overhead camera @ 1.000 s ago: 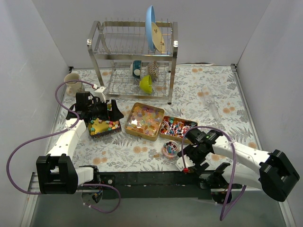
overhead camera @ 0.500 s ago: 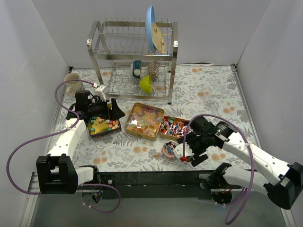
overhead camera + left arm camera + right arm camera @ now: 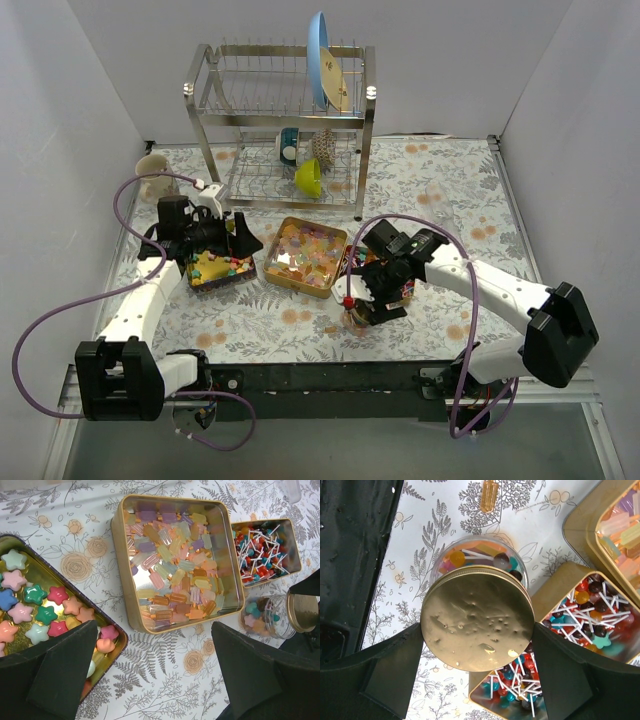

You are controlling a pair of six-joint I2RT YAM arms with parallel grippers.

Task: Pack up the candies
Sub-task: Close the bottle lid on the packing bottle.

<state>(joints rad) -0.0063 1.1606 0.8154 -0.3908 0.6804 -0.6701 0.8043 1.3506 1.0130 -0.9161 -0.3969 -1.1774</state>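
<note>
White-walled booth. The desk (image 3: 455, 205) is covered in a grey floral cloth, and a steel dish rack (image 3: 285, 120) stands at the back, well apart from the work.

Three open tins sit in a row mid-desk:
- The dark tin (image 3: 47, 575) holds pastel star-shaped candies (image 3: 36, 594).
- The square gold tin (image 3: 122, 580) is packed with translucent ice-lolly-shaped gummies (image 3: 175, 565).
- The small gold tin (image 3: 296, 545) is full of red, white and blue lollipops (image 3: 260, 545).

A clear glass jar (image 3: 470, 545) stands just beside the small tin, towards the near edge. It holds a loose mix of sweets (image 3: 456, 557).

Left hand (image 3: 154, 627): fingers wide apart and empty, hovering between the dark tin and the square tin.

Right hand (image 3: 478, 629): clamped across the rim of a round gold metal lid (image 3: 470, 607), which it holds over the jar mouth. The lid sits off-centre, with the far rim of the jar showing past it. I cannot tell whether lid and glass touch.

Progress, as I judge it: the jar is loaded and capping is the step in hand, but the lid is not seated. All three tins are well stocked. One stray orange gummy (image 3: 488, 495) lies on the cloth near the jar.

Room to move:
- It is tight on the tin side, where one finger of the right hand hangs over the lollipops.
- The black base rail runs close in front of the jar at the near edge.
- There is open cloth to the right and at back right.
- The square tin lies between the two hands.
</note>
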